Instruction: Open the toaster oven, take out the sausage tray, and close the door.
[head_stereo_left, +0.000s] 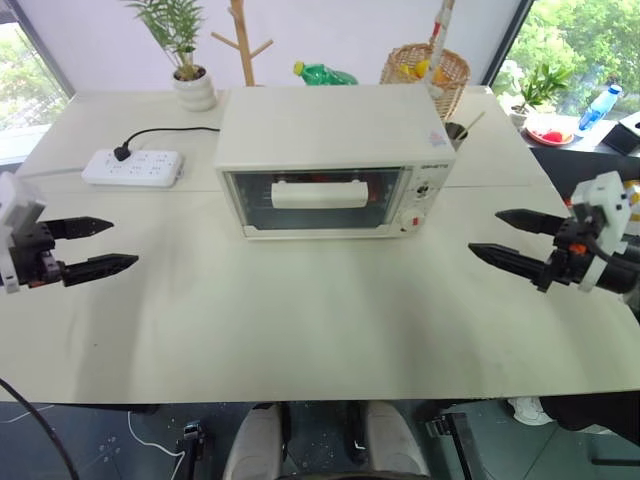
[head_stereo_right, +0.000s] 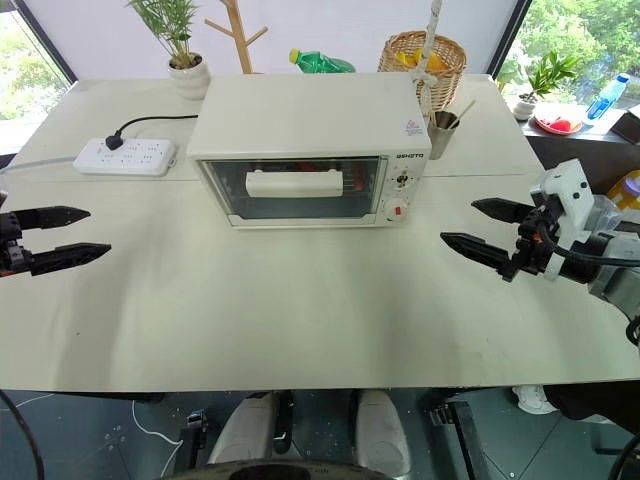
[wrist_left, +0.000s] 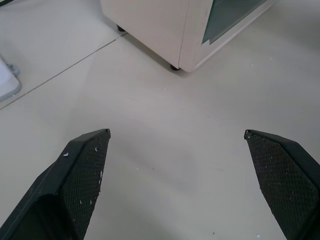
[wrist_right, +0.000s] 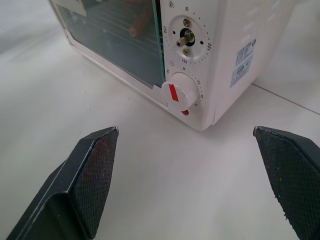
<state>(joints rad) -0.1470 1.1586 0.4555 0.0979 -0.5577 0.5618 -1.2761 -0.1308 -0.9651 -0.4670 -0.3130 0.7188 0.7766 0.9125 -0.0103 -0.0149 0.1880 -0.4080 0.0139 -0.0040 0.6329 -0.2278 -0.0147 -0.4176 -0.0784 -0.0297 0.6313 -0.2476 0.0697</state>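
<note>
Right wrist view caught the toaster oven's (wrist_right: 200, 60) knobs close up; head views showed the door (head_stereo_left: 315, 200) closed, left gripper (head_stereo_left: 105, 247) and right gripper (head_stereo_left: 497, 233) wide open, empty

We see pale tabletop (head_stereo_left: 300, 330), white wall (head_stereo_left: 90, 40) behind, windows w/ greenery (head_stereo_left: 580, 30) both sides, dark floor (head_stereo_left: 110, 440), daylight.

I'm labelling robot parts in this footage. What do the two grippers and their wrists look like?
The left gripper and the right gripper each have two long black fingers tapering to points, with cross-hatched textured inner pads. Behind each set of fingers sits a black mechanism joined to a boxy white wrist housing. A black cable runs back from the right gripper's wrist.
</note>
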